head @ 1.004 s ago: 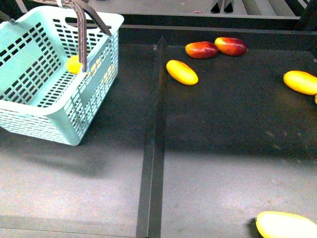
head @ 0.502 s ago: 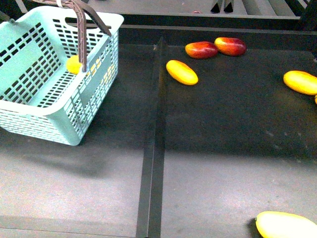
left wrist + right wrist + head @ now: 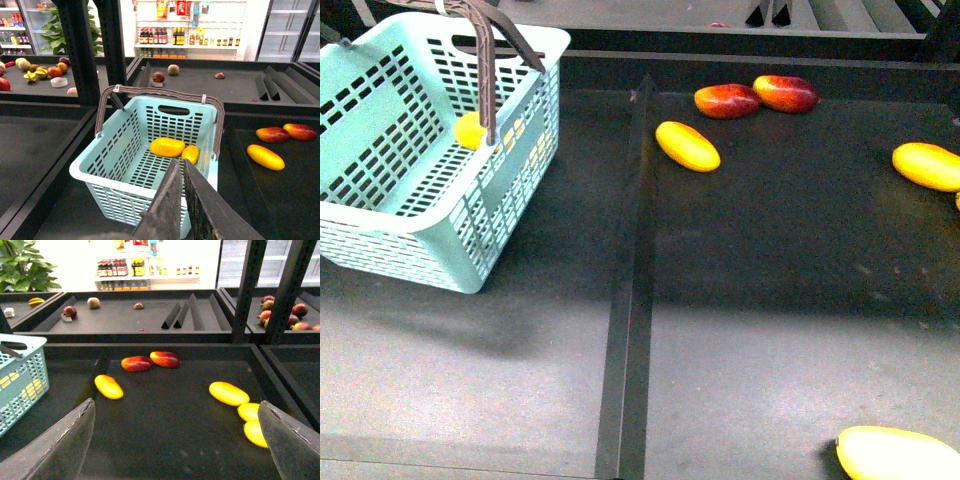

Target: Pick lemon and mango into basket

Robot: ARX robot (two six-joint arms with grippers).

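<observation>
Two fruits lie inside your basket (image 3: 131, 150), as the left wrist view shows: a mango (image 3: 167, 146) and, touching it, the smaller lemon (image 3: 190, 153), both on the slotted floor near the far wall. The basket stands on the left part of the dark bench (image 3: 770, 300), beside the divider rail (image 3: 630, 300), with its brown handles (image 3: 160, 92) raised. On the right part you see a yellow mango (image 3: 687, 146), two red fruits (image 3: 756, 96) behind it and more yellow ones toward the right edge (image 3: 926, 165). Your left tool (image 3: 181, 200) is closed, its jaws pressed together and empty, above the near basket wall. Your right tool (image 3: 175, 440) is wide open, holding nothing.
</observation>
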